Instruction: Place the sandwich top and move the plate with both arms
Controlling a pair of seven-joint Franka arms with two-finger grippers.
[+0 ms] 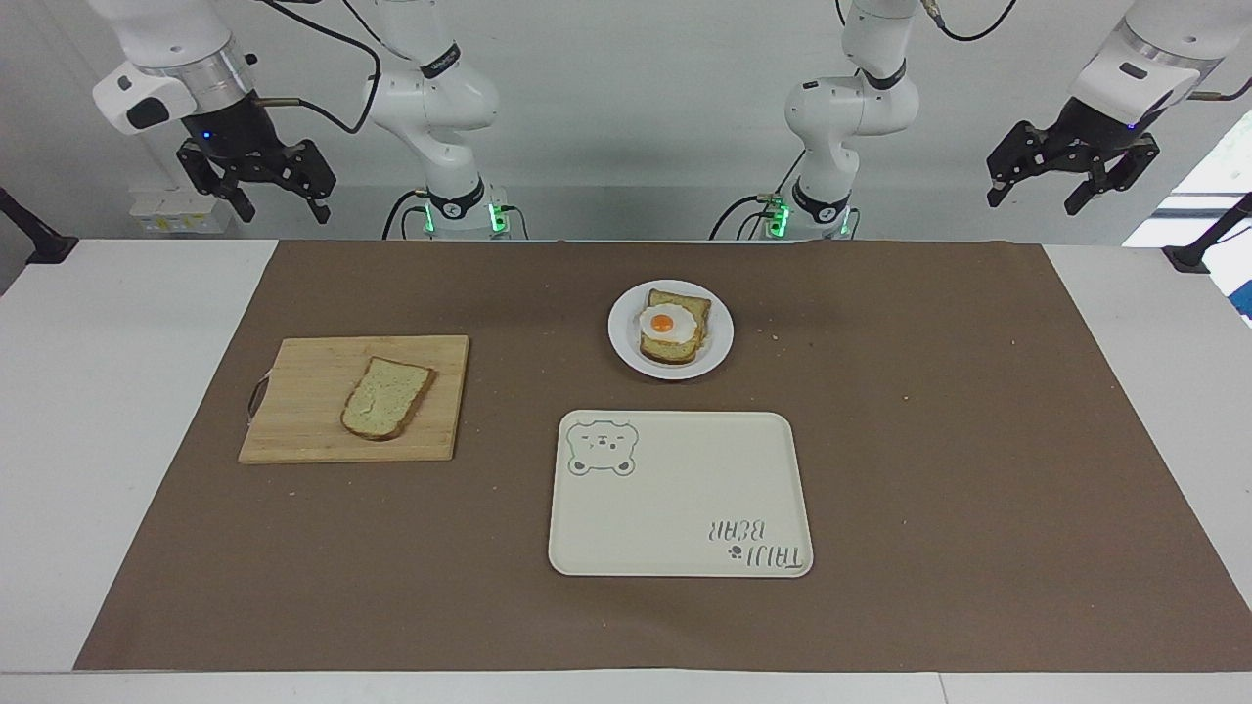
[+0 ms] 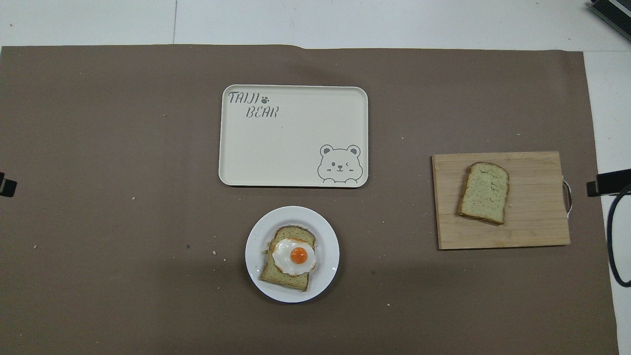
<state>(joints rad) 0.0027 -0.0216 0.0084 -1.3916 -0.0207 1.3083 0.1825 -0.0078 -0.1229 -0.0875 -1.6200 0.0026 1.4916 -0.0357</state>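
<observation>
A brown paper sheet (image 2: 98, 123) covers the white worktop (image 1: 117, 411), and on it lies a cream tray (image 2: 293, 148) printed in grey with a winking bear face and the letters TAIJI BEAR. The plate (image 2: 325, 231) is plain white under a tan bread slice (image 2: 278, 276) with brown crusts and a fried egg (image 2: 294, 256), white with an orange yolk. The sandwich top (image 2: 484, 192) has pale greenish-tan crumb and brown crust on a light wooden cutting board (image 2: 532, 227); the arms are white, the left hand (image 1: 1072, 182) and right hand (image 1: 262, 190) black.
</observation>
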